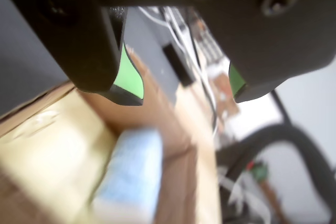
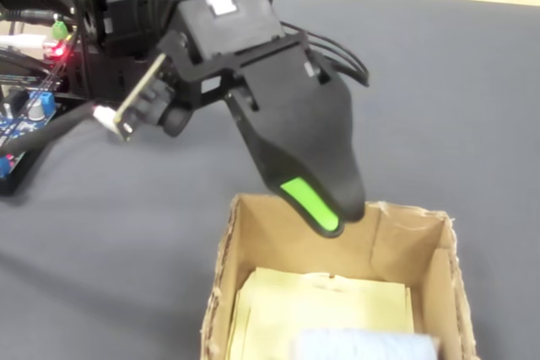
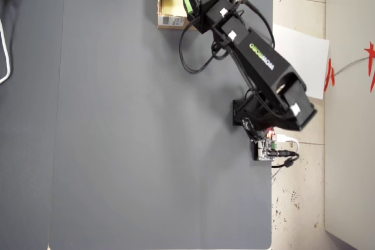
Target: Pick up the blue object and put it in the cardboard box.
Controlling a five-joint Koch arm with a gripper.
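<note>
Wrist view: pincer gapes wide, empty, above blue object inside cardboard box.

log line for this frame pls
phase: release done | gripper: open, empty, above box rim | blue object: lying inside cardboard box | table: dark mat

the claw hangs over the cardboard box, blue object lying inside.
</note>
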